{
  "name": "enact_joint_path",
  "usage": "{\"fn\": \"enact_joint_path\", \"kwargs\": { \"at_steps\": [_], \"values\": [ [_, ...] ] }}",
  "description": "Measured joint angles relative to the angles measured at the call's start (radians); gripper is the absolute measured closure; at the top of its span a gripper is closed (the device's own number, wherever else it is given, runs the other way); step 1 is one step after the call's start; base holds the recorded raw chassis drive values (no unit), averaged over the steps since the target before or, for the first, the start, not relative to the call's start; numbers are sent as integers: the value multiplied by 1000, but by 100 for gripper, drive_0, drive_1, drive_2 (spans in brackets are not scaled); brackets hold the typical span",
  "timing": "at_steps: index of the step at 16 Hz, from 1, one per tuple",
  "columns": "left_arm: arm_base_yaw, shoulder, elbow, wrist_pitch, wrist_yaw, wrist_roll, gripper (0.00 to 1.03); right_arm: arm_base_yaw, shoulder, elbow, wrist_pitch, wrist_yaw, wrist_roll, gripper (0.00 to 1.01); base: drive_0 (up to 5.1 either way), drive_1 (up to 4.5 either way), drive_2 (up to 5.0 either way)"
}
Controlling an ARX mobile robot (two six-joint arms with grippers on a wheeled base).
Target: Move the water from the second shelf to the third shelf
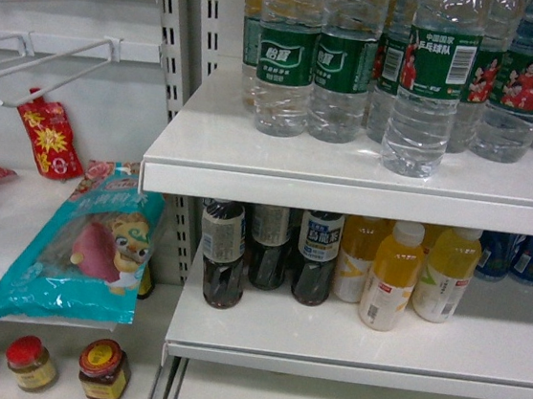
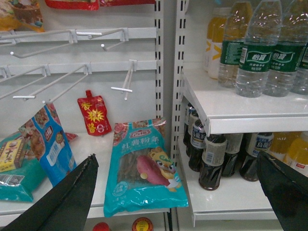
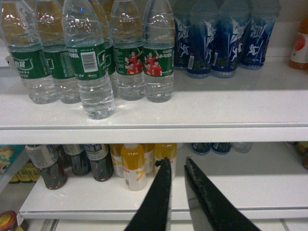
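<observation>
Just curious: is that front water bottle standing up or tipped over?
Upright. The water stands on its base near the shelf edge, in front of the other bottles.

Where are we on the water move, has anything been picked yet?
Nothing looks done: the water stands on the upper shelf, at the front of the green-label group. Nothing is in hand: the right gripper hangs nearly closed and empty below the shelf edge, in front of the orange drinks; the left gripper is wide open, holding nothing. The grasp, the lift and the placing are all left.
</observation>
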Motion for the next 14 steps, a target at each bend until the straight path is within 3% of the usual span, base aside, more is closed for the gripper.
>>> {"fn": "enact_joint_path", "kwargs": {
  "at_steps": [1, 2, 7, 8, 14],
  "values": [
    [0, 0, 0, 0, 0, 0, 5, -1, -171, -61, -92, -1, -1, 96, 0, 0, 0],
    [0, 0, 0, 0, 0, 0, 5, -1, -324, -121, -150, 2, -4, 100, 0, 0, 0],
    [0, 0, 0, 0, 0, 0, 5, -1, -436, -173, -172, 1, -5, 99, 0, 0, 0],
    [0, 0, 0, 0, 0, 0, 5, -1, -541, -179, -302, 0, -5, 99, 0, 0, 0],
    [0, 0, 0, 0, -1, 0, 5, -1, -622, -216, -301, 1, -5, 99, 0, 0, 0]
  ]
}}
